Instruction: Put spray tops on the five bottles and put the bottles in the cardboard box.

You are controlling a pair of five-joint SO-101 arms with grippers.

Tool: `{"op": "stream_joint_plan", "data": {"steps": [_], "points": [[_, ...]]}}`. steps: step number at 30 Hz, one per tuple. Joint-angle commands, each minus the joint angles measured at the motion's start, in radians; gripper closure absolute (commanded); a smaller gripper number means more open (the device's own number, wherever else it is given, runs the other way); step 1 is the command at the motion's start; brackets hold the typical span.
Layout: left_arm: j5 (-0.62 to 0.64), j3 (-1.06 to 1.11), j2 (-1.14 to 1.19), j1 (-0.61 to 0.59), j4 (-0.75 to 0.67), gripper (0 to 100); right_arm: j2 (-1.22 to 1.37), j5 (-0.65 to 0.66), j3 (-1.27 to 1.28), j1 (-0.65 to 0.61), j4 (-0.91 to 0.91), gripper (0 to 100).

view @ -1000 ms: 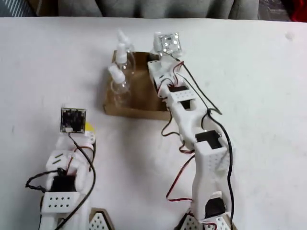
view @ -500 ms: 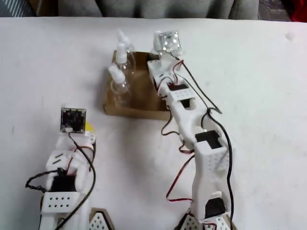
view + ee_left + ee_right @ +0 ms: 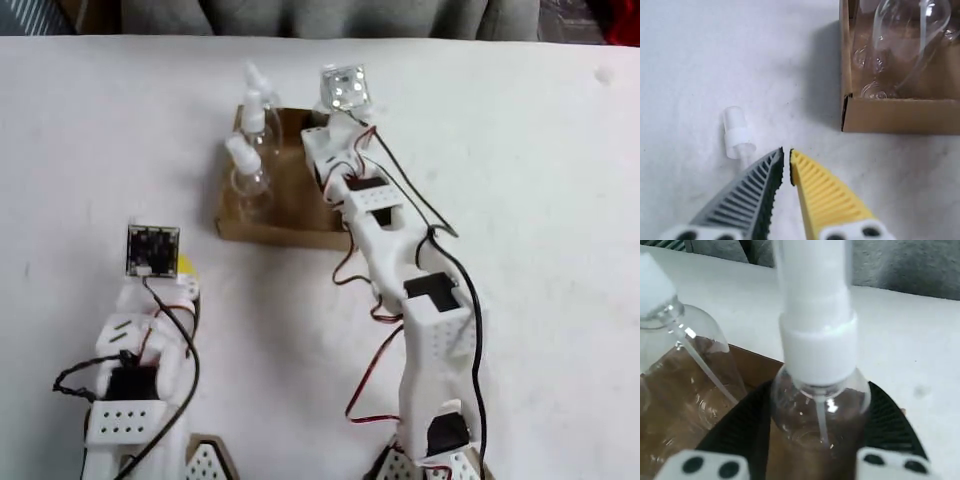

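White tabletop (image 3: 540,180) is carrying both arms, with grey upholstery (image 3: 350,15) running along its far edge. A shallow cardboard box (image 3: 290,215) is sitting near the middle of the tabletop. Clear capped bottles (image 3: 248,170) are standing upright along the box's left side, each wearing a white spray top. The right arm (image 3: 400,250) is stretching forward over the right side of the box, its wrist hanging above the far right corner. In the right wrist view, the black right jaws are closing on the round body of a clear spray bottle (image 3: 817,410) and gripping it upright. A white fitted top (image 3: 815,320) is sitting on this bottle's neck, and a thin dip tube is hanging down inside. The box's brown floor is showing behind it; whether the bottle is touching that floor cannot be told. The left arm (image 3: 140,330) is sitting at the near left of the tabletop. The left jaws, one grey and one yellow, are pressing together at the tips and holding nothing, pointing at bare tabletop short of the box's near corner. A loose spray top (image 3: 737,132) is lying on the tabletop just beside the grey jaw's tip, apart from the box.
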Motion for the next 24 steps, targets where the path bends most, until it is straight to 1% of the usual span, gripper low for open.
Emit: {"op": "stream_joint_plan", "data": {"steps": [1,16,21,24], "points": [[-0.006,-0.005,0.008,0.007,-0.028,98,-0.002,0.017,-0.003,-0.001,0.021,77.2],[-0.006,-0.005,0.008,0.007,-0.028,98,-0.007,0.018,-0.008,-0.022,0.016,76.2],[-0.006,-0.005,0.008,0.007,-0.028,98,-0.008,0.018,-0.005,-0.022,0.018,65.2],[-0.006,-0.005,0.008,0.007,-0.028,98,-0.013,0.012,-0.005,-0.022,0.018,63.5]]}}
